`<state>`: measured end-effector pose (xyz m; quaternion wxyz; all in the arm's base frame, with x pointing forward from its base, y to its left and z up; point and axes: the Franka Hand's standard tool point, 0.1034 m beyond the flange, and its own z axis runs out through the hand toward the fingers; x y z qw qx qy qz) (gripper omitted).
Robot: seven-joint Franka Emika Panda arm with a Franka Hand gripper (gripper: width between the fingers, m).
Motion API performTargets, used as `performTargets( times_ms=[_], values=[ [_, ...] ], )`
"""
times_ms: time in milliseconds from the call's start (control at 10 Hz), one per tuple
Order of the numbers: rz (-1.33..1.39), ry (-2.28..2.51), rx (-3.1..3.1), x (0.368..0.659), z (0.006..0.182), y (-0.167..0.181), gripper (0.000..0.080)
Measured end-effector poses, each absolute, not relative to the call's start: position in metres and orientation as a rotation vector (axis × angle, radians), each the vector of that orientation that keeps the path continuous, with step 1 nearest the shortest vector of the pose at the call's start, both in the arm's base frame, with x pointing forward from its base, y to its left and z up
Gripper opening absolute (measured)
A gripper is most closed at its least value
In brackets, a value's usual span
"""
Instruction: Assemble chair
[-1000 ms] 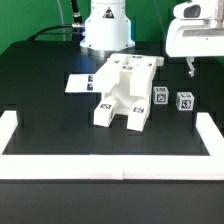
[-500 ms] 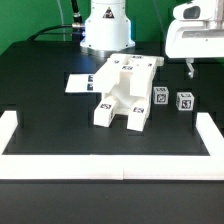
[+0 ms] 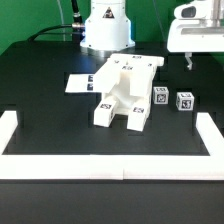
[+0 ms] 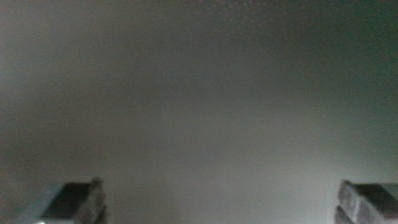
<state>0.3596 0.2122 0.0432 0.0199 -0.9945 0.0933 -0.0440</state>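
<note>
The fingers (image 4: 71, 202) stood wide apart with nothing between them, hanging in the upper right of the exterior view, well apart from the partly built white chair (image 3: 122, 88) at mid-frame on the black counter (image 3: 50, 125), a small tagged block (image 3: 185, 101) near its right.

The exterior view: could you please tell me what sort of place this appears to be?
Most likely a robotics lab bench for assembly trials: a black table edged by a low white border rail, a robot arm mounted at its back, and tagged white chair parts in the middle.
</note>
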Motion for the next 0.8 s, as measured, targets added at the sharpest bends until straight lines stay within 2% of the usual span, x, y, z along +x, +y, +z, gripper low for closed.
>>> performTargets(
  times_ms=[200, 500, 700, 800],
  values=[
    [-0.122, 0.233, -3.106, 0.349, 0.042, 0.186, 0.0649],
    [-0.118, 0.175, -3.121, 0.352, 0.046, 0.158, 0.0649],
    [-0.138, 0.149, -3.123, 0.379, 0.054, 0.137, 0.0649],
    [-0.148, 0.128, -3.133, 0.382, 0.049, 0.131, 0.0649]
  ],
)
